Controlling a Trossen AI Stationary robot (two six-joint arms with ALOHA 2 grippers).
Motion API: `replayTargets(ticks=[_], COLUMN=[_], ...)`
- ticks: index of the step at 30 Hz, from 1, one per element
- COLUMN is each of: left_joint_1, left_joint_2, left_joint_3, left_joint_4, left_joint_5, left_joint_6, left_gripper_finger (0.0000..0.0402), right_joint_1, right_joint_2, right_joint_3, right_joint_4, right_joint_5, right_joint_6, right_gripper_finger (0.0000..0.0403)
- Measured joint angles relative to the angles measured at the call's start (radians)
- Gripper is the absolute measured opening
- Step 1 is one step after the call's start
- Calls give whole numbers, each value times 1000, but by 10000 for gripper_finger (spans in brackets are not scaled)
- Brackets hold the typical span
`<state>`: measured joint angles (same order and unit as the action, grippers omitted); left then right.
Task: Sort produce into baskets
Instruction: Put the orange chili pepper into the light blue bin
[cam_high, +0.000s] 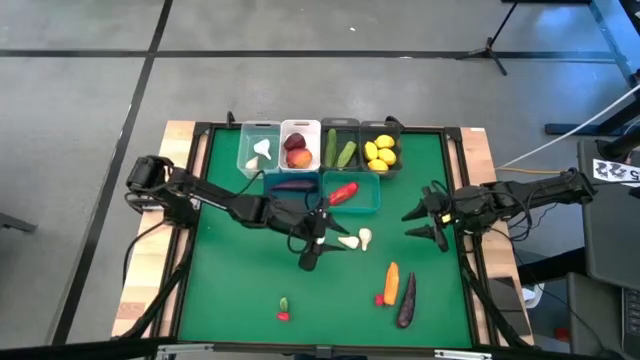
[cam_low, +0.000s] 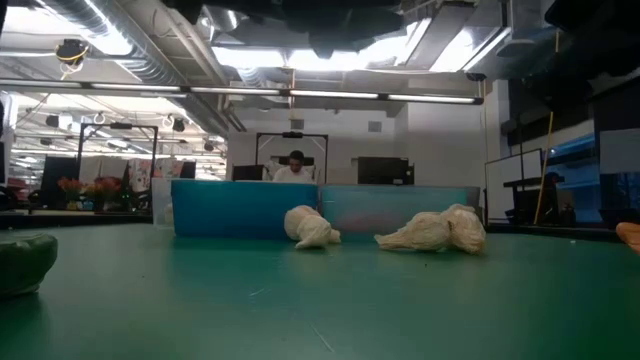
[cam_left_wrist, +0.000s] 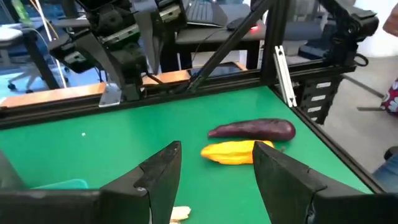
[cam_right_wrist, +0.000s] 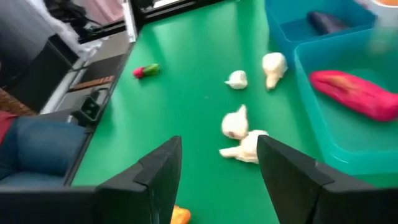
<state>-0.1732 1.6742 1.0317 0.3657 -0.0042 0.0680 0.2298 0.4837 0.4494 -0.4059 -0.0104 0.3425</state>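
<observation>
Six bins stand at the far side: clear (cam_high: 258, 150) with garlic, white (cam_high: 298, 148) with peaches, two dark ones with cucumbers (cam_high: 340, 152) and lemons (cam_high: 381, 152), blue (cam_high: 293, 185) with an eggplant, and teal (cam_high: 352, 193) with a red pepper. Loose garlic (cam_high: 350, 240) lies mid-table and also shows in the right wrist view (cam_right_wrist: 236, 123). A carrot (cam_high: 392, 278) and an eggplant (cam_high: 406, 300) lie near the front right. My left gripper (cam_high: 310, 258) is open and empty beside the garlic, above the table. My right gripper (cam_high: 410, 223) is open and empty to the right of the garlic.
A small red-and-green pepper (cam_high: 283, 308) lies near the front edge, and a small red piece (cam_high: 380, 298) lies by the carrot. The table has a raised black rim (cam_high: 455, 180). There is bare green surface at the front left (cam_high: 230, 280).
</observation>
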Motion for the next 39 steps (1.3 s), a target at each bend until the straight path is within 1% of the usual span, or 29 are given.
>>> replayTargets(ticks=[4,8,12,14,16,21,25,28,32,39], left_joint_1=[0,4,5,12,21,49,69,73,75,77], left_joint_2=[47,171,298,358,413,513,563,602,665,727], left_joint_3=[14,104,246,321,392,532,607,645,690,757], left_joint_4=[60,50,-69,-148,-190,-206,-222,-224,-227,-217], left_joint_5=[4,58,90,129,166,183,210,237,316,318], left_joint_6=[-13,18,145,197,225,294,312,315,320,325], left_gripper_finger=[194,194,194,194,194,194,194,194,194,194], right_joint_1=[0,0,0,0,0,-1,-1,-1,-1,-1], right_joint_2=[24,57,80,84,84,82,82,82,82,82], right_joint_3=[0,0,0,0,0,0,0,0,0,0], right_joint_4=[5,3,-7,-5,-8,-19,-39,-47,-53,-76], right_joint_5=[-5,-1,-1,-1,0,69,137,173,179,291], right_joint_6=[1,10,22,20,16,13,12,12,12,44], right_gripper_finger=[209,209,209,209,209,209,209,209,209,209])
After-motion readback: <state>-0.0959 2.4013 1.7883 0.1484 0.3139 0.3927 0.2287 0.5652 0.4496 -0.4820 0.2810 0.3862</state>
